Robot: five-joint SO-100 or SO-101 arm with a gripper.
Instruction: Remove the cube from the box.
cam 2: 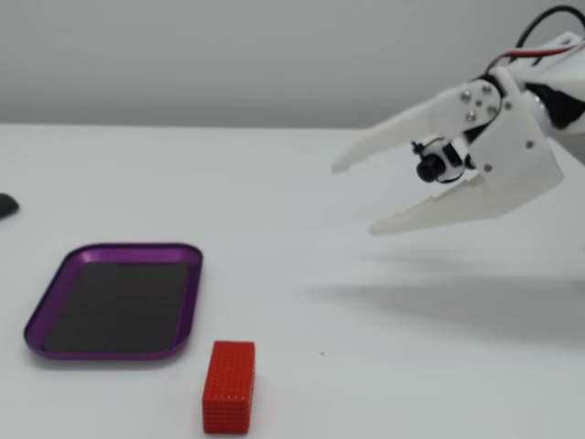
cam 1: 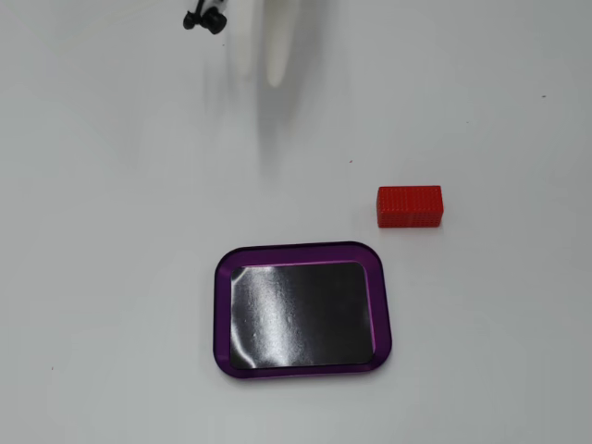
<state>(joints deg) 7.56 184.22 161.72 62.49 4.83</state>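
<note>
The red cube (cam 1: 410, 205) lies on the white table outside the box, up and to the right of it in a fixed view. In the other fixed view it (cam 2: 228, 386) stands just in front of the box's right corner. The purple-rimmed box (cam 1: 222, 305) has an empty black floor; it also shows in the other fixed view (cam 2: 117, 251). My white gripper (cam 2: 355, 197) is open and empty, held in the air well to the right of the box and cube. In a fixed view its fingers (cam 1: 277, 46) show blurred at the top edge.
A small black object (cam 2: 5, 205) lies at the left edge of the table. The gripper's small black camera shows at the top of a fixed view. The gripper's shadow (cam 2: 457, 297) falls on the table.
</note>
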